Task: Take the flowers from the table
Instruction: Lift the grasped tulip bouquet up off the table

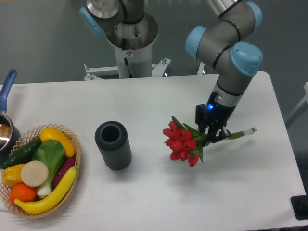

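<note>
Gripper (214, 134) had its jaws clamped on the stems of the flowers (183, 143), holding the bunch right of centre over the white tabletop (159, 197), red buds pointing left and the stem ends sticking out right. Whether the buds touched the surface could not be told. A dark ribbed cylinder (113, 145) stood upright to the left, apart from the bunch, and a wicker basket (72, 166) of plastic vegetables plus a blue-handled pot (6, 122) sat at the left edge.

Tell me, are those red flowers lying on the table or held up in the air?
Held, apparently lifted: the end effector is shut on the flowers at the stems, buds hanging low above the table.
</note>
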`<control>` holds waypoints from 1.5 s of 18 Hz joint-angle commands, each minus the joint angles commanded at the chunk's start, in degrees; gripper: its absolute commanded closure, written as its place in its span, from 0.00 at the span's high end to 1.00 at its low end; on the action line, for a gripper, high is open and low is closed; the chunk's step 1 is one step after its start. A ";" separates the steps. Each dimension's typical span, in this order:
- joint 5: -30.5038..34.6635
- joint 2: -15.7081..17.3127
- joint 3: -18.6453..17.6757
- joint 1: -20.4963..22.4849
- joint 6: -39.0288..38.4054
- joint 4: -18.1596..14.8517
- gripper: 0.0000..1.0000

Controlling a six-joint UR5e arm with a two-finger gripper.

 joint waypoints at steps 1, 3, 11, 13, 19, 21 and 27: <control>-1.49 0.52 0.53 -0.26 -2.29 0.00 0.37; -7.27 0.79 1.06 -0.53 -6.42 0.09 0.37; -24.25 3.87 1.59 -0.36 -22.50 0.35 0.38; -26.80 4.04 1.59 0.26 -24.63 0.53 0.38; -35.33 3.96 1.68 1.14 -26.74 0.70 0.38; -36.39 3.96 1.68 1.14 -26.74 0.70 0.38; -36.66 3.96 1.59 1.14 -26.57 0.79 0.38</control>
